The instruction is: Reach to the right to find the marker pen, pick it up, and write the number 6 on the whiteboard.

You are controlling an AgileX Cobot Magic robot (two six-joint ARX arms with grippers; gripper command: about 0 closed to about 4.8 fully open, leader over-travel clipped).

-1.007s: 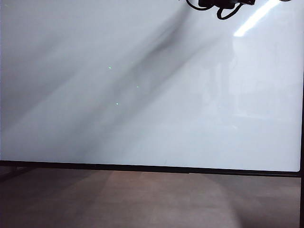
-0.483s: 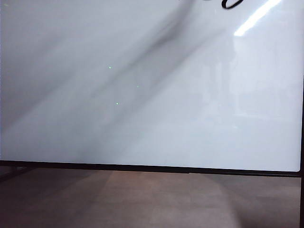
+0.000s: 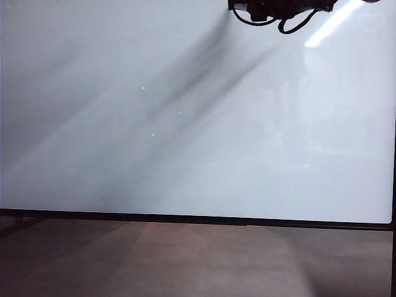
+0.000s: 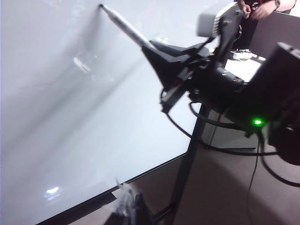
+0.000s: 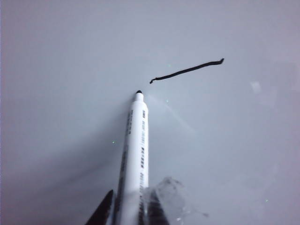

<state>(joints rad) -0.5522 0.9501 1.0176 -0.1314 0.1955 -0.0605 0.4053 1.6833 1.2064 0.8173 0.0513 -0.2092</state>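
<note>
Whiteboard (image 3: 185, 154) filled the view, the left hand (image 4: 126, 211) idle low beside it, fingers too blurred to read, while the right hand (image 5: 129, 211), clamped low on the light, stiff, slippery marker pen (image 5: 135, 154), held its tip just below one short black stroke (image 5: 187, 71).

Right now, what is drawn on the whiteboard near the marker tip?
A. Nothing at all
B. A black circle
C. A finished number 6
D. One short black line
D: the right wrist view shows a single black line on the whiteboard, just beyond the tip of the marker held by the right gripper.
</note>
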